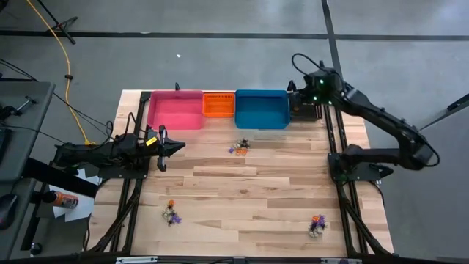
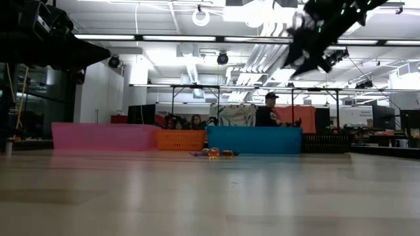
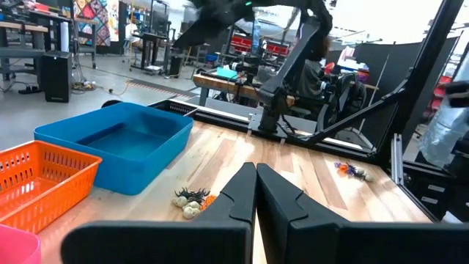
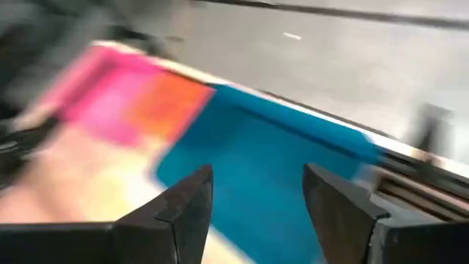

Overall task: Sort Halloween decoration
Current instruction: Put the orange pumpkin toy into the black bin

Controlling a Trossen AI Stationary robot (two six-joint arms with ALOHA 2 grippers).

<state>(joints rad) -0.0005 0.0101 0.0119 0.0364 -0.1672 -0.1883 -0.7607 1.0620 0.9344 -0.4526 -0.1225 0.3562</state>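
right end effector above the blue plastic bin, fingers wide, empty. tiny purple, orange and black halloween trinkets just before that bin: light, stiff, slippery; pinch one singly.

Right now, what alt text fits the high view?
Four bins, pink bin, orange bin, blue bin and black bin, line the table's far edge. The right end effector hangs open beside the blue bin; the left end effector is shut. Three trinket clusters lie scattered.
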